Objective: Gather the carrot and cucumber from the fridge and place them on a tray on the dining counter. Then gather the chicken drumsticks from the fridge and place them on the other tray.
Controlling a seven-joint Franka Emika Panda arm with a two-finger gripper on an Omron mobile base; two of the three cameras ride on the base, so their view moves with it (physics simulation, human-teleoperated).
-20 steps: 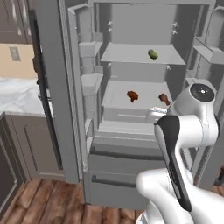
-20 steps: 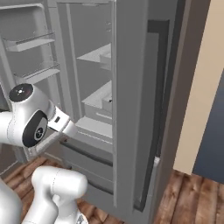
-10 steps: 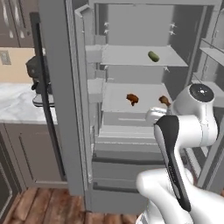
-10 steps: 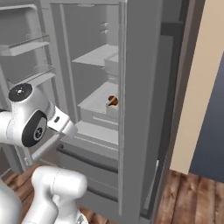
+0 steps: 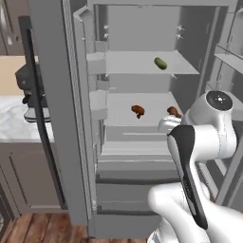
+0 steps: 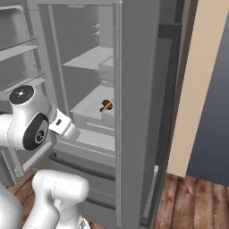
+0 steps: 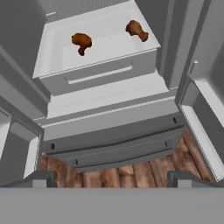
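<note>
From the left base view I see the fridge (image 5: 142,118) open, its left door (image 5: 57,109) swung wide toward me. The cucumber (image 5: 160,63) lies on the upper shelf, right of centre; two drumsticks (image 5: 137,111) sit a shelf lower, well apart, the right one partly hidden behind my arm. I can't spot a carrot. Nothing stands near the cucumber, so there's free room around it.

In the right base view the right door's edge cuts down the middle and screens most of the interior; one drumstick (image 6: 106,105) shows past it. That edge is what I'd mind when swinging in.

The hand view looks down on the lower shelf, both drumsticks around the middle of its depth. The hand (image 7: 111,177) is released, fingers (image 7: 39,178) spread wide, holding nothing, hanging over the drawer fronts with floor below.
</note>
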